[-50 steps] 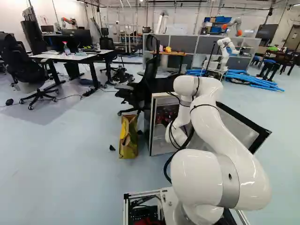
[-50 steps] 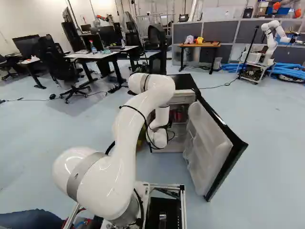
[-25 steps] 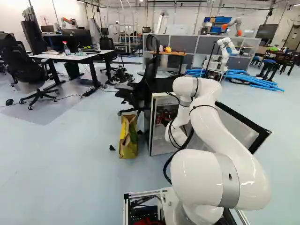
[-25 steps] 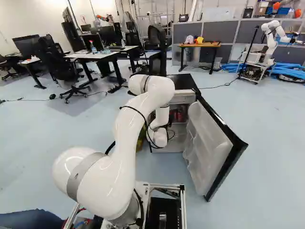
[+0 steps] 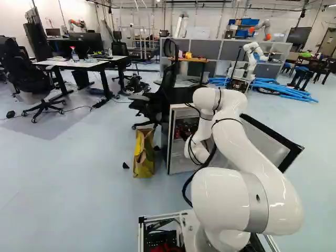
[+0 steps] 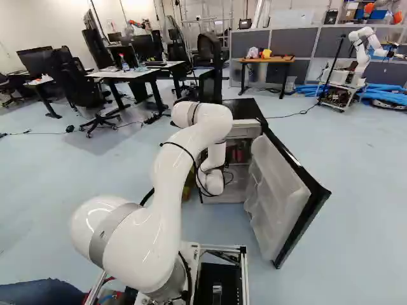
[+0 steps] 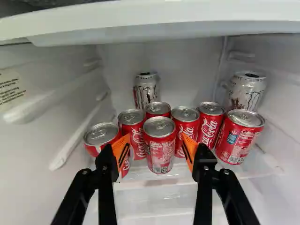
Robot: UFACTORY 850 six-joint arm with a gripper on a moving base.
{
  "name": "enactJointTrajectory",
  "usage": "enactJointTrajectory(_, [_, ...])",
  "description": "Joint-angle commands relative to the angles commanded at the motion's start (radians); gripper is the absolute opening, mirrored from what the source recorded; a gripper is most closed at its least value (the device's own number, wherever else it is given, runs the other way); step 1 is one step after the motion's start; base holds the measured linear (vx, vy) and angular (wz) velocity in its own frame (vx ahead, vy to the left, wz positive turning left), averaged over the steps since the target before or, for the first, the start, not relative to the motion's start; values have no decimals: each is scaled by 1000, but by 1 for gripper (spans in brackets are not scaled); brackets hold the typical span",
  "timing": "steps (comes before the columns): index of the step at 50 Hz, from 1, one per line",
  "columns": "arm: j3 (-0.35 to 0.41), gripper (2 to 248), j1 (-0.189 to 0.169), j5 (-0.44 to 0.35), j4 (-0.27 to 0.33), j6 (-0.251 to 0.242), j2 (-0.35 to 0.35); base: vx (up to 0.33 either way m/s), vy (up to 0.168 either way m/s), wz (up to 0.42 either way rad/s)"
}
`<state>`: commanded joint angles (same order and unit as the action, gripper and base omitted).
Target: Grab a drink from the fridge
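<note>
I have the nearest red-and-silver metal can (image 7: 159, 147) upright on the clear shelf (image 7: 150, 182) of the white-lined fridge (image 7: 42, 140), ahead of the black two-fingered tool (image 7: 155, 151) and lined up with its gap. The orange pads (image 7: 120, 140) stand apart, gripping nothing. The can's long axis is vertical, so I'd judge a straight advance fits, though the other red cans (image 7: 186, 127) close behind and beside it could catch a fingertip.

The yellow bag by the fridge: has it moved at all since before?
No. In the left base view, the yellow bag stands where it did beside the fridge.
</note>
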<state>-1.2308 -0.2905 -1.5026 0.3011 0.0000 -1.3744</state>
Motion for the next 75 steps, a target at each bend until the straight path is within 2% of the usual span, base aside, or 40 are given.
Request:
enactJointTrajectory(25, [-50,165,-9,0,0,0,-25,0,0,0])
enactJointTrajectory(41, [-51,165,-9,0,0,0,-25,0,0,0])
enactJointTrajectory(42, [-51,146,-9,0,0,0,-25,0,0,0])
enactJointTrajectory(46, [-51,146,-9,0,0,0,-25,0,0,0])
enactJointTrajectory(47, [-51,108,-9,0,0,0,-25,0,0,0])
enactJointTrajectory(51, [-51,108,-9,0,0,0,-25,0,0,0])
enactJointTrajectory(52, [-51,92,-9,0,0,0,-25,0,0,0])
enactJointTrajectory(75, [-38,92,-10,0,0,0,-18,0,0,0])
